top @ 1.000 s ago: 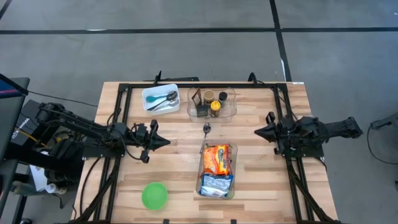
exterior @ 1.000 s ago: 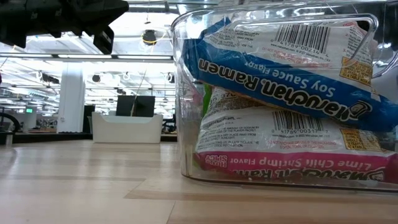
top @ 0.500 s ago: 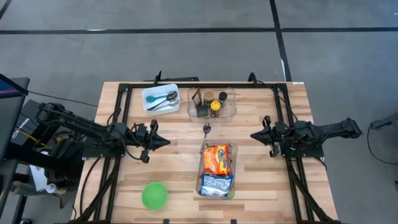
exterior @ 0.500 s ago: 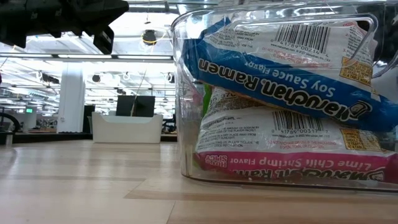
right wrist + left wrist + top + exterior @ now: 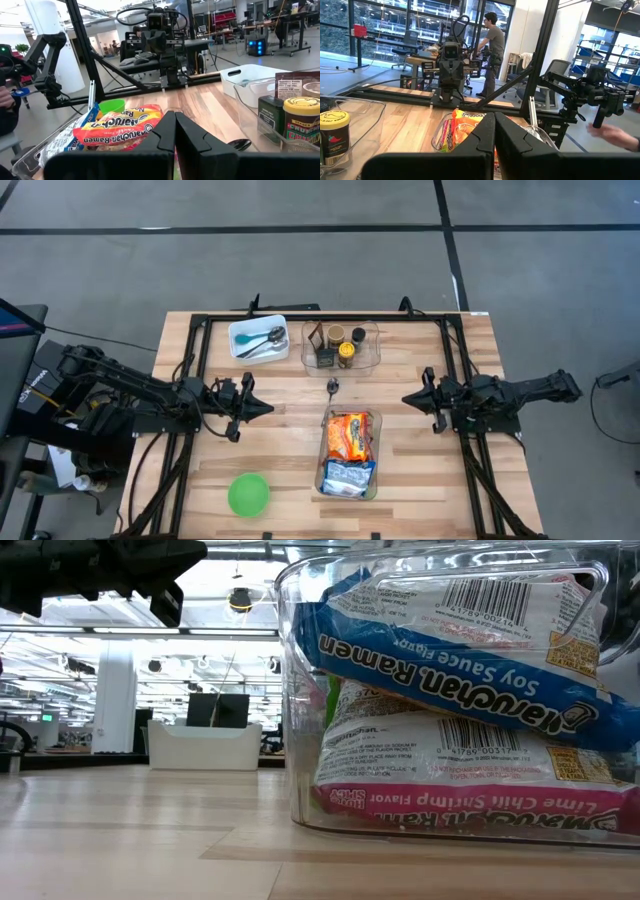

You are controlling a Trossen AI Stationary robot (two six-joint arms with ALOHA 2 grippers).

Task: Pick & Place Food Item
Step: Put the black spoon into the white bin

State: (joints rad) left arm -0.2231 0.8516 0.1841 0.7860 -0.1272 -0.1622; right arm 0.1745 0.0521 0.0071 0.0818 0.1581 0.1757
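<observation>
A clear bin (image 5: pixel 372 452) stands in the middle of the table, toward its near edge. An orange ramen packet (image 5: pixel 347 434) lies in its far half and a blue one (image 5: pixel 347 477) in its near half. In the low view the blue packet (image 5: pixel 450 650) lies on top of a pink-edged one (image 5: pixel 460 795). My left gripper (image 5: pixel 270 408) hovers shut to the left of the bin, pointing at it, and its wrist view shows its fingers (image 5: pixel 485 137) together. My right gripper (image 5: pixel 404 398) hovers shut to the right of the bin, with its fingers (image 5: pixel 167 135) together too. Neither gripper holds anything.
A green bowl (image 5: pixel 248 494) sits near the front left. At the back stand a white tray (image 5: pixel 258 338) with spoons and a clear bin (image 5: pixel 341 345) of jars. A spoon (image 5: pixel 333 387) lies just beyond the ramen bin. A black frame (image 5: pixel 200 330) runs around the table. People stand in the room beyond.
My right gripper has sunk a little and edged toward the ramen bin, staying shut. The left arm and the packets have kept still.
</observation>
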